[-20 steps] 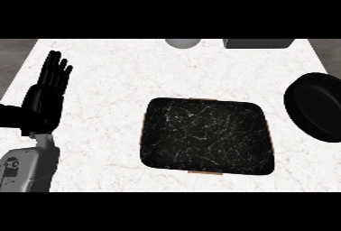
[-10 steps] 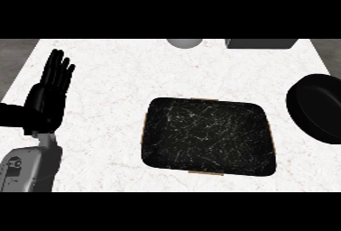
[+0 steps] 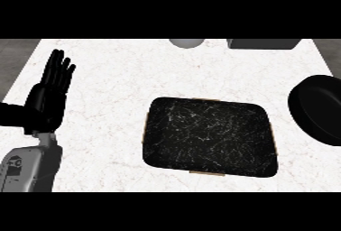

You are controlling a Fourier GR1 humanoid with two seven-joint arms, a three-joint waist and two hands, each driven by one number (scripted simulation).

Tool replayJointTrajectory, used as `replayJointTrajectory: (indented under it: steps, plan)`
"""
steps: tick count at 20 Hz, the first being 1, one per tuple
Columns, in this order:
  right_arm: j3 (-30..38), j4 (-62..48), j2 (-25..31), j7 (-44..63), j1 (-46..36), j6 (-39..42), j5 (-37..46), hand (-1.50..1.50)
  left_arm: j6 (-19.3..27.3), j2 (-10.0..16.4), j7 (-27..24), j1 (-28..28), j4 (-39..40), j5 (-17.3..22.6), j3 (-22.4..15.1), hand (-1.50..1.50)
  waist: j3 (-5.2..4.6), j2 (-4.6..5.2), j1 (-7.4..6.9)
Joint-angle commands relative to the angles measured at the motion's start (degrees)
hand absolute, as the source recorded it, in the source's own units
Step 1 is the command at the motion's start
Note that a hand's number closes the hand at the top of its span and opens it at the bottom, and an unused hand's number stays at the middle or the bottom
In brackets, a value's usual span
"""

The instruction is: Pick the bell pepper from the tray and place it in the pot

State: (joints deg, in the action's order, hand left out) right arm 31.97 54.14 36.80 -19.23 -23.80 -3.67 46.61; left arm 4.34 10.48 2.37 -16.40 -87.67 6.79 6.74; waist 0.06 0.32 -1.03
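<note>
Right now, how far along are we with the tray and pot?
Done: unclear. No pepper shows on the tray, and none shows in the pot, whose dark inside runs off the view's right edge. In hand: nothing; the left hand rests open at the left, the right hand is out of view. Left: cannot tell.

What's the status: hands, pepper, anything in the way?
Left hand open, resting at left. Right hand not in view. No bell pepper showing on tray; pot at right edge. Nothing between them.

Head view, single: set above the bench (image 3: pixel 113 85), aimed steeply down, held near; the pot (image 3: pixel 321 108) is cut by the right edge.
</note>
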Motion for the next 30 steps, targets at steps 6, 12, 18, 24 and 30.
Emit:
replayJointTrajectory:
  steps: [6,12,18,24,30]
  plan:
    - [-1.3,-20.1,0.2,-7.1,-7.1,6.1,-3.0,-1.5,-0.7,0.3,1.6,-0.2,-0.6,1.1,0.7,0.0,0.04,0.02,-0.25]
    - [2.1,-24.5,2.0,-17.4,-10.7,6.2,-8.3,-1.5,0.0,-0.2,2.0,2.1,-4.2,0.1,-0.3,0.0,0.05,-0.14,-0.07]
    - [8.5,-24.2,2.0,-10.3,-14.3,12.5,-17.4,-1.5,-0.3,0.6,1.1,-0.6,0.2,0.1,1.2,0.0,-0.06,-0.28,1.03]
    - [15.5,-29.6,7.9,-10.3,-13.6,17.5,-25.2,-1.5,0.7,0.2,3.2,1.0,-4.2,-1.1,-0.4,0.0,0.03,-0.18,0.49]
    - [19.7,-36.5,14.7,-16.0,-11.7,19.6,-29.2,-1.5,0.1,-0.9,-0.1,-1.6,1.3,-0.4,0.4,0.0,0.13,0.32,0.1]
